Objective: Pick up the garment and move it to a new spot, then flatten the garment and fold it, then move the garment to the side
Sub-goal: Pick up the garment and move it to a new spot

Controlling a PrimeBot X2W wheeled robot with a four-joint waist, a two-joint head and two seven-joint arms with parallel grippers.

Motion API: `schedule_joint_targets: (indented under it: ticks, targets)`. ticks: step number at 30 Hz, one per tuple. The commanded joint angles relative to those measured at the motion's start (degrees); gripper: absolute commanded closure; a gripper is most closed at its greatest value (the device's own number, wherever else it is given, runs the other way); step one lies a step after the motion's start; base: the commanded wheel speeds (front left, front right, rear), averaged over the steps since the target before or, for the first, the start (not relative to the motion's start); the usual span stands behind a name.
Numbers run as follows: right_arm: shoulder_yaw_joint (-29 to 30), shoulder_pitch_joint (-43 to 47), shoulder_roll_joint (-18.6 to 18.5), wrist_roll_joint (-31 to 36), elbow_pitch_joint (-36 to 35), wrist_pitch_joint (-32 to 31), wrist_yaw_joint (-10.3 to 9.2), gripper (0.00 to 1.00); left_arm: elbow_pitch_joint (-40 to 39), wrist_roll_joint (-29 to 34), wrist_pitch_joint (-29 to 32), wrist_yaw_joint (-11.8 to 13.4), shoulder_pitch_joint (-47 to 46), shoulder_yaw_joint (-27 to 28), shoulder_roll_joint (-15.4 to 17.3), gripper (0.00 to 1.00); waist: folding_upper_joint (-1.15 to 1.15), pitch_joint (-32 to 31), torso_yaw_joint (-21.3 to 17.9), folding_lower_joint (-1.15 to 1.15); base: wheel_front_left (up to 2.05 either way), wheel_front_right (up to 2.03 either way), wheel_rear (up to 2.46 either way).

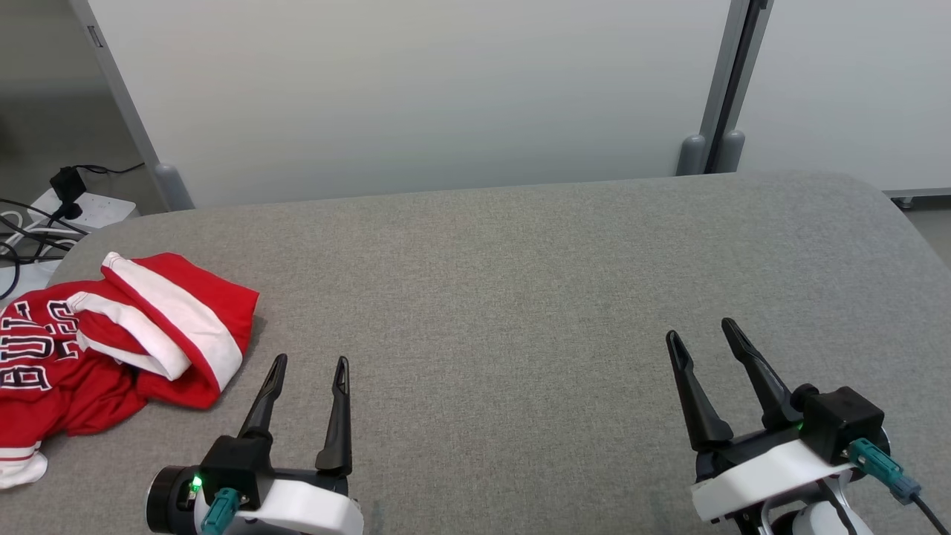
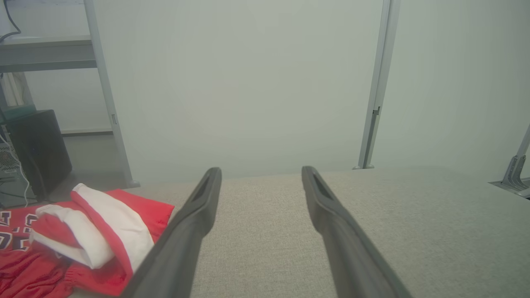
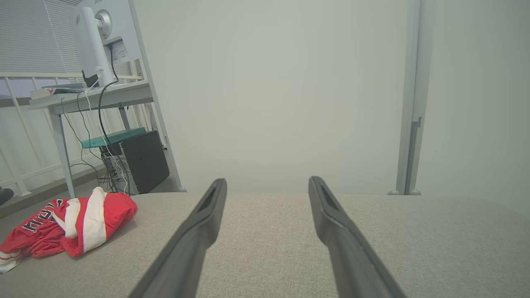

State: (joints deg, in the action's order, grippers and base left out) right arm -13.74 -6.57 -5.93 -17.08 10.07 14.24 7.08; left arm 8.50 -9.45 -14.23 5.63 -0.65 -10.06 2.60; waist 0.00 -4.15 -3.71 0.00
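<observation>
A grey fabric-covered surface (image 1: 520, 297) with rounded corners spread across the foreground. Behind it, from ten to two o'clock, stood pale partition panels (image 1: 416, 96), joined at one o'clock by a grey metal post (image 1: 724, 82) on rounded feet. At ten o'clock a white power strip (image 1: 93, 210) lay on the grey floor (image 1: 30, 174) among dark cables. In the right wrist view, a white desk (image 3: 103, 96) at ten o'clock carried a monitor (image 3: 89, 29). A black computer tower (image 3: 145, 165) stood beneath it, with slatted blinds (image 3: 33, 37) behind. The light was soft and even.

Office or lab, I'd say: partition panels (image 1: 416, 96), desk (image 3: 103, 93) with monitor (image 3: 89, 25), PC tower (image 3: 145, 161), power strip (image 1: 89, 210) off left of the left hand (image 1: 310, 361).
</observation>
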Motion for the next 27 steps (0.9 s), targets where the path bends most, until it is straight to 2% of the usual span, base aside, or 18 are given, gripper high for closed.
schedule_joint_targets:
  ticks: [1,12,27]
  targets:
    - [-1.4,-2.0,-0.5,0.4,-1.7,0.8,0.41,0.00,-1.1,0.5,-0.8,0.5,-3.2,2.0,0.3,0.00,0.00,0.0,0.1,0.00,0.00,0.00,0.00]
    - [-1.2,-1.5,-0.6,0.4,-1.7,0.8,0.41,0.00,-1.0,0.1,-0.8,0.4,-3.4,2.1,0.3,0.00,0.00,0.3,2.0,0.00,0.00,0.00,0.00]
    - [-2.0,-1.1,-0.1,0.0,-1.5,0.8,0.41,0.00,-0.6,-0.5,-0.8,1.3,-3.2,2.8,0.3,0.00,0.00,0.1,10.1,0.00,0.00,0.00,0.00]
